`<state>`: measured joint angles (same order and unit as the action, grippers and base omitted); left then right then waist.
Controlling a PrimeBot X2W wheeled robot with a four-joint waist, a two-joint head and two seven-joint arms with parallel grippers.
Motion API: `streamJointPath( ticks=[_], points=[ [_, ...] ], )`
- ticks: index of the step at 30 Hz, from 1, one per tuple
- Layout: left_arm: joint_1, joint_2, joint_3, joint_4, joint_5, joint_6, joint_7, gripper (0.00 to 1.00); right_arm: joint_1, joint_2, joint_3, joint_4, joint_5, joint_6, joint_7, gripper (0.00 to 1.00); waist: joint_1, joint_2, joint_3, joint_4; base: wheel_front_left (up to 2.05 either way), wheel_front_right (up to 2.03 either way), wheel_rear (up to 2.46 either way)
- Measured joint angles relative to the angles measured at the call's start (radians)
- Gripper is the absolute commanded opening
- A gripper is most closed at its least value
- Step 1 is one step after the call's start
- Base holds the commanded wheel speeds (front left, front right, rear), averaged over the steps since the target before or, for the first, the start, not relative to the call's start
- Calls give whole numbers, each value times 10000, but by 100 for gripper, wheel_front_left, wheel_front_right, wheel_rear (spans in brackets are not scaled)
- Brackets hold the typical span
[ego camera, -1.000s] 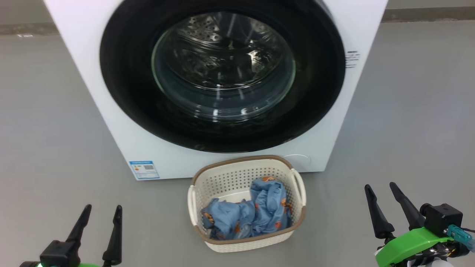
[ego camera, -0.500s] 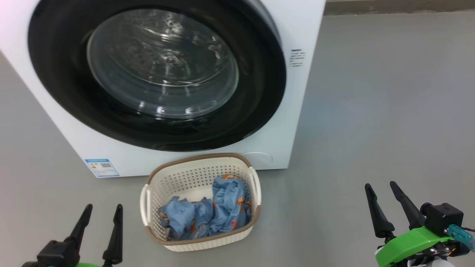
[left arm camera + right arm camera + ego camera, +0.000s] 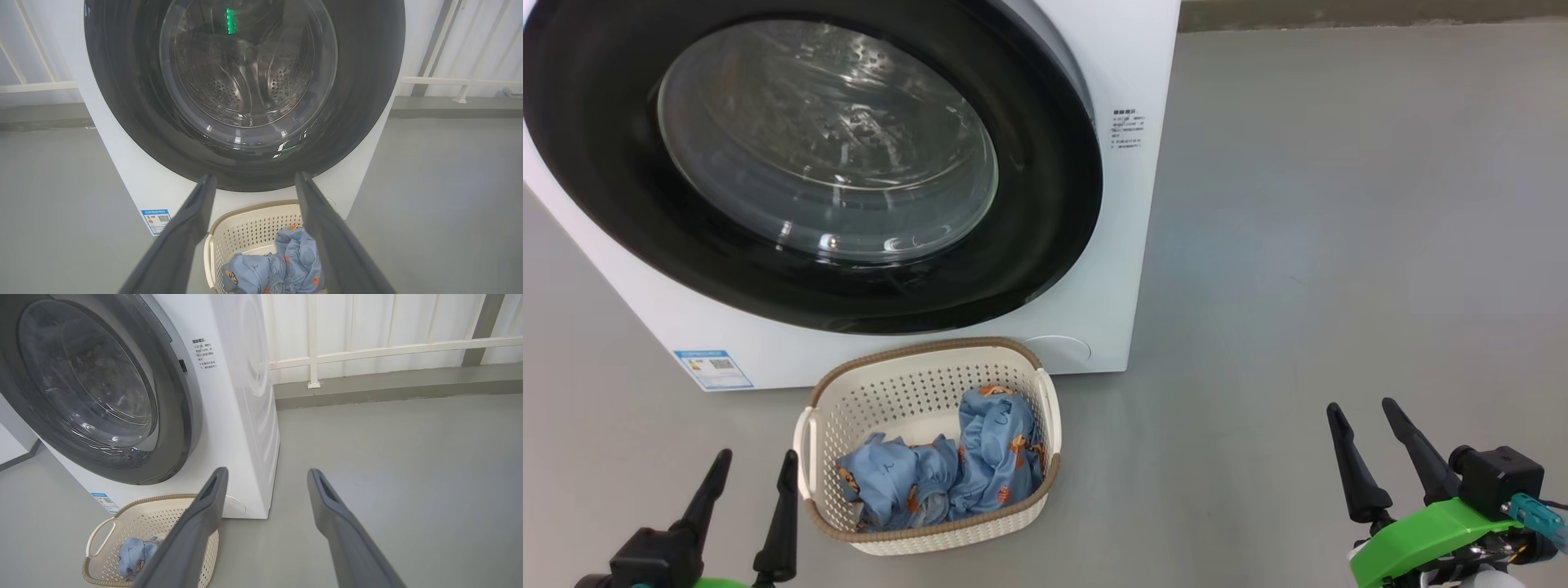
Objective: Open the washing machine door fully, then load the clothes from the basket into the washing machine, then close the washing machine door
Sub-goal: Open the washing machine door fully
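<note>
As the left tool gapes, the basket sits beside, seemingly untouched.

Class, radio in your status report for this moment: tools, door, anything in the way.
Left tool and right tool open, empty. Washing machine door ajar; clothes in basket. Basket on floor just below door.

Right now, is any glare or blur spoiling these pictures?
Head view: sharp, with white glints low on the washing machine door glass. Left wrist view: a green light reflects in that glass; the fingers look soft. Right wrist view: similar glints, evenly lit floor.
</note>
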<state>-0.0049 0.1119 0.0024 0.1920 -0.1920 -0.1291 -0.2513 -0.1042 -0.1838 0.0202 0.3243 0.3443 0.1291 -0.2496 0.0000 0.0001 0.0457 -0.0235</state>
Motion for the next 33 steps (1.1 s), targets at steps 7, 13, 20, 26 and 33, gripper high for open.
streamJointPath(
  ticks=[7,13,20,26,33],
  points=[
    [0,-13,-82,0,-88,0,0,100,-45,79,79,-2,174,0,0,0,0,0,50,57,0,0,0],
    [-1,-119,-123,0,-236,0,0,100,-706,337,128,-23,1360,0,0,0,0,0,150,119,0,0,0],
    [-225,-194,-171,-4,-347,0,0,100,-1674,591,370,-194,3921,0,-2,0,0,0,360,268,0,0,0],
    [-482,-232,-219,-44,-497,0,0,100,-2643,284,941,-485,6385,0,-4,0,0,0,706,439,0,0,0],
    [-961,-259,-414,-61,-606,0,-2,100,-3959,-420,1860,-587,9177,0,-29,0,0,0,1182,709,0,0,0]
  ],
)
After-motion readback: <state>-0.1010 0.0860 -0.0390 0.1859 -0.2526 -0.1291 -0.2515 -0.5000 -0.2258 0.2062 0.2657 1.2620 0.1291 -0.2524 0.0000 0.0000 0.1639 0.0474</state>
